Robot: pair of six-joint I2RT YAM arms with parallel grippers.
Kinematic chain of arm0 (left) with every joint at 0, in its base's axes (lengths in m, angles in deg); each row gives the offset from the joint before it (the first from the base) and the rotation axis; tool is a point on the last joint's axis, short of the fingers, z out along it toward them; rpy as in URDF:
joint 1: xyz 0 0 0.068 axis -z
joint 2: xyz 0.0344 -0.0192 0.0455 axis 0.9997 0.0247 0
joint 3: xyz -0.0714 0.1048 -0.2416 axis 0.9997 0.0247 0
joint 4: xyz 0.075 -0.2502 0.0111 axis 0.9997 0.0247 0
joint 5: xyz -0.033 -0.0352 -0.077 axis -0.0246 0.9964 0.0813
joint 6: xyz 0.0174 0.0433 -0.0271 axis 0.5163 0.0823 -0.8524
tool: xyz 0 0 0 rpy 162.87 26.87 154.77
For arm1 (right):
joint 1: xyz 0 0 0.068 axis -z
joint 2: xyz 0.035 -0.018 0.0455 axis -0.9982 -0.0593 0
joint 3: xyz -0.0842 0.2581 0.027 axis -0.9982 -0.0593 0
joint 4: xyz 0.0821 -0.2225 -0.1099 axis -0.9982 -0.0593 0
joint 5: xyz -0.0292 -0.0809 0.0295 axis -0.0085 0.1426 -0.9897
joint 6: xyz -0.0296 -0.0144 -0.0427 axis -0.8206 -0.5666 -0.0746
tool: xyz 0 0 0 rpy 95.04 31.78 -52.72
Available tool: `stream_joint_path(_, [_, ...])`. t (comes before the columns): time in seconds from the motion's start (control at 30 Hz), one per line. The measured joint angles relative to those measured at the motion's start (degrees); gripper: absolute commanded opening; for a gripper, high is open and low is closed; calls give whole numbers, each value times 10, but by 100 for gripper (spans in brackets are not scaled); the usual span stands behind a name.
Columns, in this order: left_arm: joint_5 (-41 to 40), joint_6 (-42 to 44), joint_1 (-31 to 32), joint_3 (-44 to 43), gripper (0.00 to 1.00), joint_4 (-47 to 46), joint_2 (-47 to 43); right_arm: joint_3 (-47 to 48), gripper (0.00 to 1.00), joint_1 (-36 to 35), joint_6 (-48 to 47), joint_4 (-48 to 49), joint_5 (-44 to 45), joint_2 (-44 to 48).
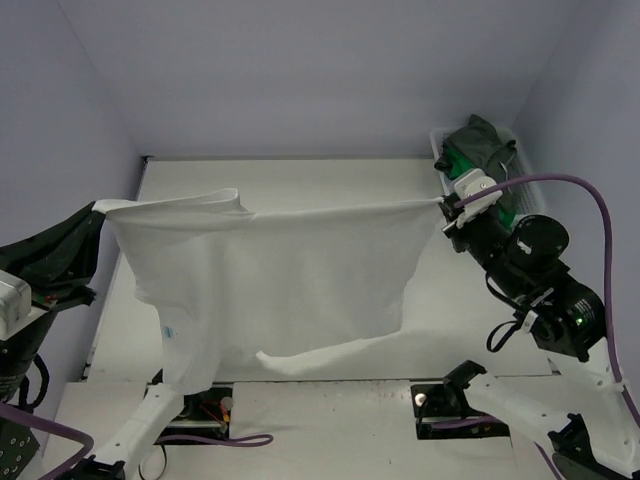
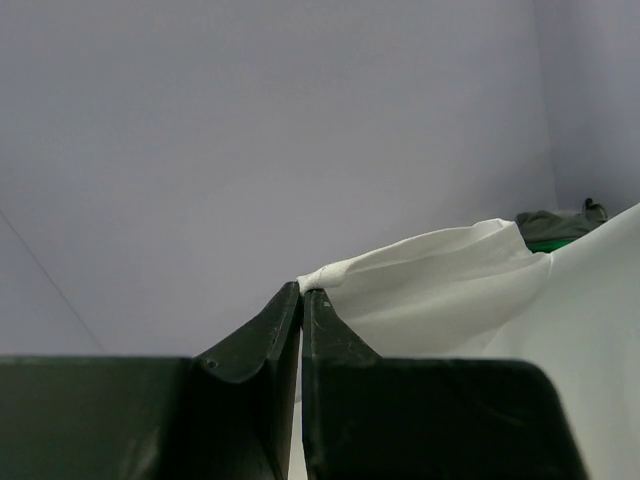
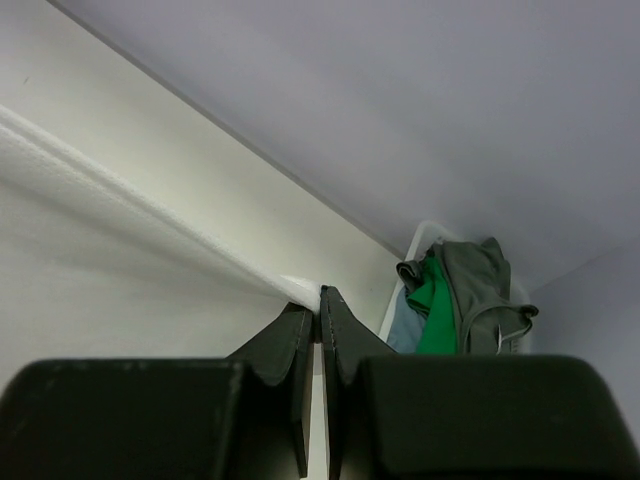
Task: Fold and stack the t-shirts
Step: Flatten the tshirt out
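A white t-shirt [image 1: 280, 270] hangs spread in the air between my two grippers, its top edge stretched taut and its lower part drooping toward the table. My left gripper [image 1: 100, 207] is shut on the shirt's left top corner, which shows in the left wrist view [image 2: 450, 280] at the jaw tips [image 2: 302, 290]. My right gripper [image 1: 443, 203] is shut on the right top corner, with the hem [image 3: 100, 190] running from its tips [image 3: 320, 293]. A dark grey-green shirt [image 3: 470, 275], a bright green shirt [image 3: 432, 310] and a teal-blue shirt [image 3: 402, 335] lie in the basket.
The white mesh basket [image 1: 437, 140] stands at the table's back right corner, just behind my right gripper. The pale table [image 1: 300, 175] is bounded by lilac walls at the back and both sides. Purple cables loop near both arm bases.
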Motion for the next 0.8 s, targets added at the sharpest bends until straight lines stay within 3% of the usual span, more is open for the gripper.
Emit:
stream_joint_path(0.27, [10, -13, -1, -3, 0, -5, 25, 25, 0, 0, -1, 7, 0, 8])
stream_joint_path(0.4, [4, 10, -1, 34, 0, -17, 60, -12, 0, 0, -15, 49, 9, 1])
stream_joint_path(0.63, [-24, 59, -3, 126, 0, -72, 182, -142, 0, 1, -51, 125, 20, -92])
stream_joint_path(0.8, [-43, 77, -3, 171, 0, -139, 312, -184, 0, 30, -75, 168, 14, -185])
